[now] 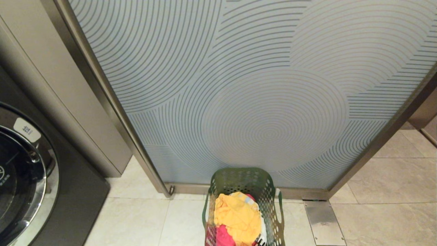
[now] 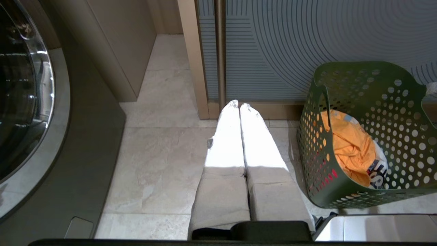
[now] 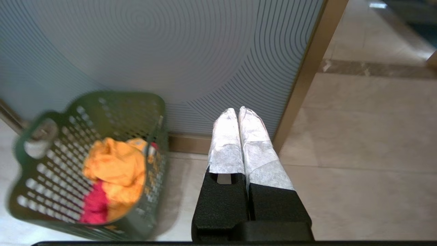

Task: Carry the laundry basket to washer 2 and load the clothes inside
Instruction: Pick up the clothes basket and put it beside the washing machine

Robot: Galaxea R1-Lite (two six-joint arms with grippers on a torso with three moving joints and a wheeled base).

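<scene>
Head view: we are noting the laundry basket, perforated dark green, holding yellow-orange and red-pink clothes; left gripper and right gripper are flanking it, fingers pressed together, empty.

A: Left gripper — two long tapering fingers, each sheathed in white fabric-like wrap, slightly crinkled, rounded at the tips. Small loose tab of wrap on one outer edge.

B: Base of them?

A: Wrap runs greyer in shade toward the base, ends at a black mount.

B: Right gripper?

A: Same white wrap on the fingers, more wrinkled. Lower halves bare: black, grainy-textured blocks, one with a small rectangular recess near the wrap's edge. Black housing beneath.
</scene>
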